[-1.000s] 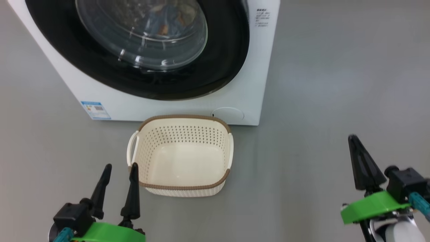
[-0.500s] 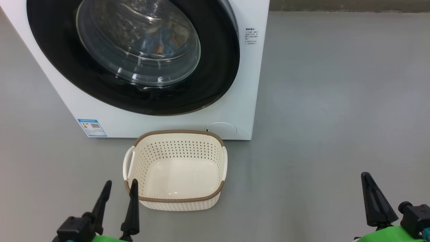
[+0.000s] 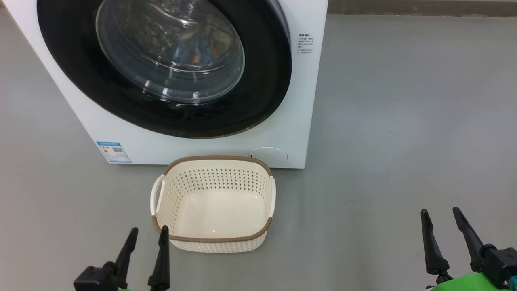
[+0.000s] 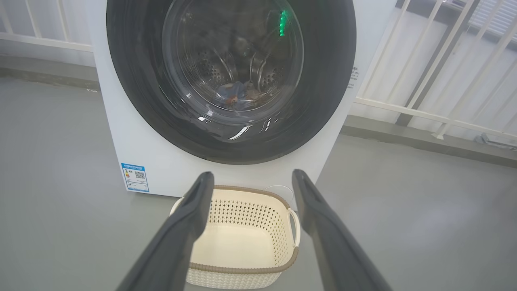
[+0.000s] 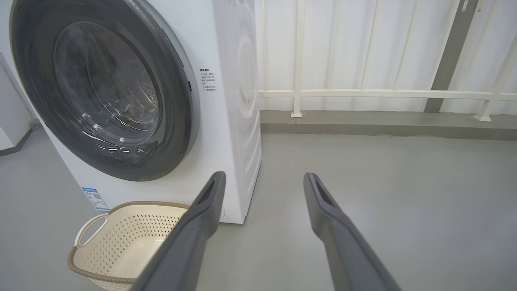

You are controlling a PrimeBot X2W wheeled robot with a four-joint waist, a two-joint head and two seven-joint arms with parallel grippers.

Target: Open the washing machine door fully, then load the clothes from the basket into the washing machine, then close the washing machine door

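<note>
Looks done: door (image 3: 266, 81) sits flush on the washer (image 3: 299, 101) front, and clothes (image 3: 198, 48) show through the glass, low in the drum. Basket (image 3: 214, 239) is empty, on the floor just in front of the washer. Left gripper (image 3: 148, 228) is out front of the washer, short of the basket, jaws wide, holding nothing. Right gripper (image 3: 440, 210) is out front too, past the washer's right edge, jaws wide, empty.

Risks: can't tell whether the latch caught. If not, the door can swing open. Fabric pinched at the seal would cause that, and the seal is hidden. A forward left-arm move that dips too low could clip the basket rim and shove it into the washer.
</note>
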